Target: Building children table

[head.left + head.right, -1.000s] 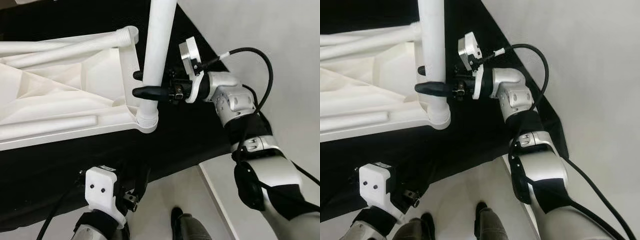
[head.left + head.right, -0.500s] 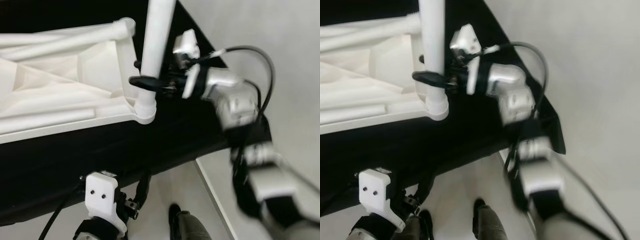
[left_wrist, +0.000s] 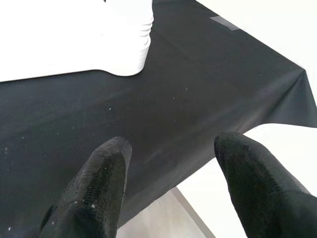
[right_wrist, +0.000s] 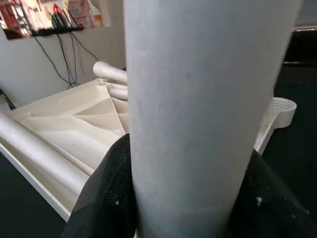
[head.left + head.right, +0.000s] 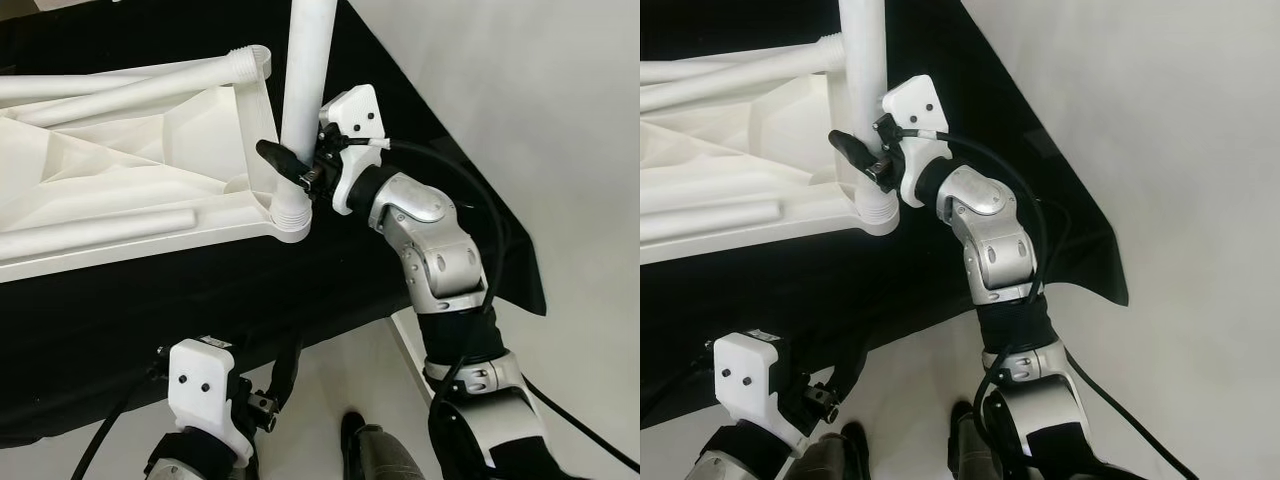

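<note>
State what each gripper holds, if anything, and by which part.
The right gripper clamps the upright white table leg low on its shaft, just above the corner socket. The left gripper holds nothing.

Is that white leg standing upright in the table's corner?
Upright: the leg stands in the corner socket, right gripper clamped around it.

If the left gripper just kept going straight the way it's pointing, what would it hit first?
Probably the black cloth. The left gripper, fingers open, points over it toward the white table's corner socket. Depth is unclear, so it may reach the socket instead.
</note>
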### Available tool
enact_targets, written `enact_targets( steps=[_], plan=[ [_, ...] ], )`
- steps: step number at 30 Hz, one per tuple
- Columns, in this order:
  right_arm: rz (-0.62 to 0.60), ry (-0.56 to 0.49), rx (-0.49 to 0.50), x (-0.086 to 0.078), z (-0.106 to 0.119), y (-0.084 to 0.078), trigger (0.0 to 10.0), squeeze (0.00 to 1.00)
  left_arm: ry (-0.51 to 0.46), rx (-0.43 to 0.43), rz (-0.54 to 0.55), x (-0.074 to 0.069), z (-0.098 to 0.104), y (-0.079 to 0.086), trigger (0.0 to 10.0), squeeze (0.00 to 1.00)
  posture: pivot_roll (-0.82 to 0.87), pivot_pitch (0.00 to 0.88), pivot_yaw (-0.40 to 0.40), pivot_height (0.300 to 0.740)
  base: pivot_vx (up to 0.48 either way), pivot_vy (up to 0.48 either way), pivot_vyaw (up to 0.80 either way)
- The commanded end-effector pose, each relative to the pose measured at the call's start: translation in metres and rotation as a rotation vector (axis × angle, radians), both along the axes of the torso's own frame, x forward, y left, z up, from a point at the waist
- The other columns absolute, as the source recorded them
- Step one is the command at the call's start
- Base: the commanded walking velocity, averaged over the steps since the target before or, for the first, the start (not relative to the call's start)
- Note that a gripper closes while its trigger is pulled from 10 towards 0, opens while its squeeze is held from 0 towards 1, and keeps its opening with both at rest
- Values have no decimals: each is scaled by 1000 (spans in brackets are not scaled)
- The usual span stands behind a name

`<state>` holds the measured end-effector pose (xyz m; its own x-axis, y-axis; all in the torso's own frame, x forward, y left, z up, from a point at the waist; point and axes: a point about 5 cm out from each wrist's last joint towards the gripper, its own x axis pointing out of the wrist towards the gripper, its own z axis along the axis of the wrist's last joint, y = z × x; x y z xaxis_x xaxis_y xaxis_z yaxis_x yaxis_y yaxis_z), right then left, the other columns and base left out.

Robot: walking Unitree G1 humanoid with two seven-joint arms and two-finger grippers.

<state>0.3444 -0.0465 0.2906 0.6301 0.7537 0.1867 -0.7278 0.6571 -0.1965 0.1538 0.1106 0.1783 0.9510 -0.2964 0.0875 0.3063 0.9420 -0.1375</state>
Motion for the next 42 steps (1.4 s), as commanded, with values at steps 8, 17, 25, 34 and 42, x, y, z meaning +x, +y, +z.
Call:
enact_targets(
  steps=[8,17,25,34,42],
  plan=[
    [662,-25,-21,-35,-3,-9,0,0,37,6,-4,3,-7,0,10000,0,21,392,-40,740,0,0,0],
    [844,-20,-112,-17,8,-23,0,0,28,8,-1,7,-7,1,10000,0,34,384,-37,740,0,0,0],
    [998,-6,-180,-18,7,-29,0,0,24,11,-1,9,-7,2,10000,0,35,377,-30,740,0,0,0],
    [747,-50,-275,0,2,-22,0,0,22,13,-3,11,-8,3,10000,0,23,370,-28,740,0,0,0],
    [-59,112,-334,27,-36,-32,0,0,18,13,5,11,-7,4,10000,0,16,372,-49,740,0,0,0]
  ],
)
